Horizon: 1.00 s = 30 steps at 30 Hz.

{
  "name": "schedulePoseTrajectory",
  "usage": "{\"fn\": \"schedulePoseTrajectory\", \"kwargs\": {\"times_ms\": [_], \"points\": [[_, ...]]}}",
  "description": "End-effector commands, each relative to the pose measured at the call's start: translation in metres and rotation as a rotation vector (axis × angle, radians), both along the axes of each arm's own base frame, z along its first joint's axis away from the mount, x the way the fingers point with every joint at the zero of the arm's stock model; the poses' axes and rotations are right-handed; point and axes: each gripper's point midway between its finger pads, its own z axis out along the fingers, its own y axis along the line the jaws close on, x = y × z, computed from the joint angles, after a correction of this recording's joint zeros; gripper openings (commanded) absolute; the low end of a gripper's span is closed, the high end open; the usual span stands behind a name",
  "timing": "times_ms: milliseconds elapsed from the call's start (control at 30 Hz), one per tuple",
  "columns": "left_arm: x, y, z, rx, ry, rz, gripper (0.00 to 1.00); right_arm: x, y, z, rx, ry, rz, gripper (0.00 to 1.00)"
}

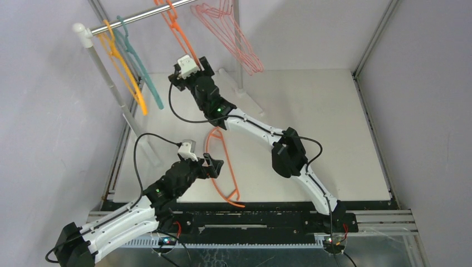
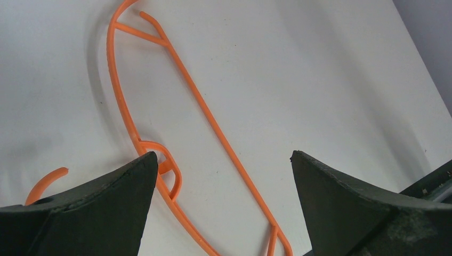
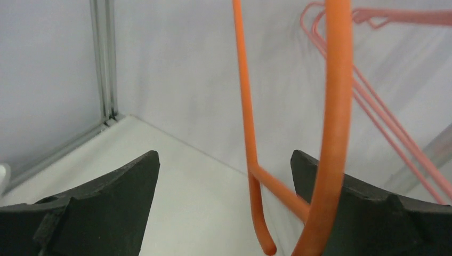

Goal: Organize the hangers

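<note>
One orange hanger (image 1: pixel 229 177) (image 2: pixel 213 128) lies flat on the white tabletop (image 1: pixel 334 139) (image 2: pixel 320 80), close to the near edge and just in front of my left arm. My left claw (image 1: pixel 214 166) (image 2: pixel 224 160) hovers right over it with its jaws spread wide and nothing between them. In the left wrist view one finger (image 2: pixel 106 202) covers the stretch beside the hook, while the long straight bar runs through the gap between the fingers. I cannot tell whether that finger touches the plastic.

A second orange hanger (image 1: pixel 181 36) (image 3: pixel 336 106) hangs from the silver rail (image 1: pixel 139 19) at the far left. My right claw (image 1: pixel 189 69) (image 3: pixel 224 157) is raised to its lower end, jaws wide apart and gripping nothing. From the right wrist camera its thin bar drops down between the fingers, and a thicker, blurred bar crosses in front of the right-hand finger. Contact there is unclear to me.

The pink hangers (image 1: pixel 253 61) (image 3: pixel 394 133) hang together just to the right of that one. Further left on the rail, near the white post (image 1: pixel 103 67), the yellow-orange hanger (image 1: pixel 139 97) and the teal hanger (image 1: pixel 155 94) hang side by side, tilted.
</note>
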Motion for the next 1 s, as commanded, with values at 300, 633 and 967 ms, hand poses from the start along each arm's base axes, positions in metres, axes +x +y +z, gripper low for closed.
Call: {"fn": "schedulePoseTrajectory", "kwargs": {"times_ms": [300, 633, 967], "points": [[0.013, 0.006, 0.022, 0.022, -0.034, 0.063, 1.0, -0.092, -0.077, 0.072, 0.057, -0.056, -0.133, 1.0], [0.015, 0.033, 0.007, 0.117, 0.03, 0.192, 0.99, -0.16, -0.128, 0.016, -0.007, 0.138, -0.084, 1.0], [0.022, 0.06, -0.004, 0.115, 0.103, 0.308, 0.99, -0.242, -0.149, -0.086, -0.123, 0.431, 0.013, 0.91]]}}
